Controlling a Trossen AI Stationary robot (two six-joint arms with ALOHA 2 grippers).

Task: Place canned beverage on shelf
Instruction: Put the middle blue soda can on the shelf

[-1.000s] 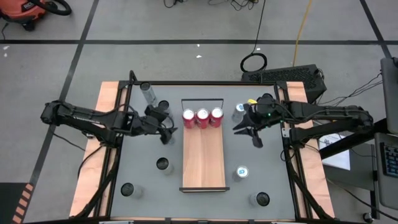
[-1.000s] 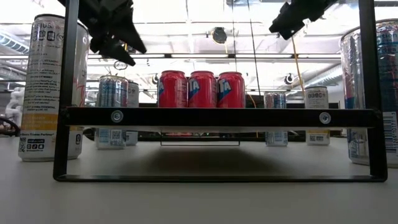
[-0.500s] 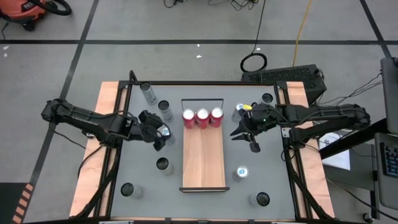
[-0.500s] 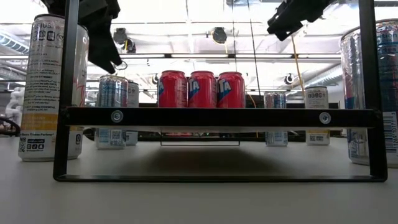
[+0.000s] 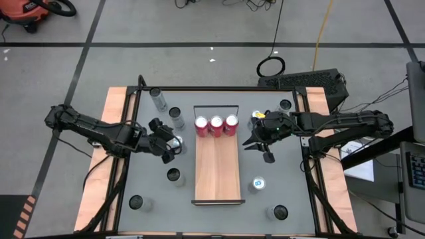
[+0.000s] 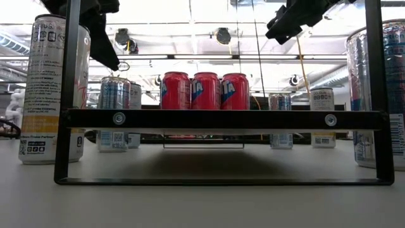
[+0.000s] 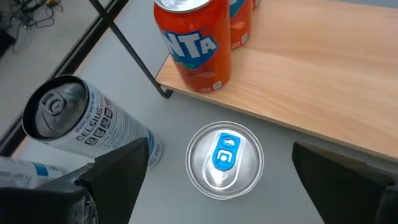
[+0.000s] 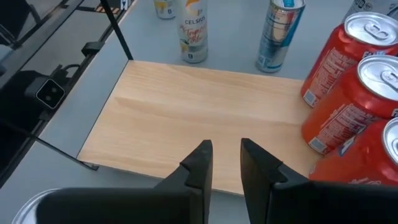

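The left claw (image 5: 171, 145) hung wide open directly over a silver can with a blue tab (image 7: 225, 159), its two fingers (image 7: 118, 171) standing well clear on either side of the rim. That can stood on the grey table, just beside the shelf's (image 5: 216, 166) left edge and near a tall Celsius can (image 7: 81, 122). To do the pickup well, I judged the claw should drop straight down, keeping the can centred between the fingers, and close around the body below the rim so it would not slip or tip into the Celsius can. On the shelf, three red cans (image 5: 216, 125) stood in a row at the rail end, leaving most of the board bare; the silver can would best go down upright on that free wood, apart from the red ones. The right claw (image 5: 256, 144) waited above the shelf's right edge, nearly shut and holding nothing.
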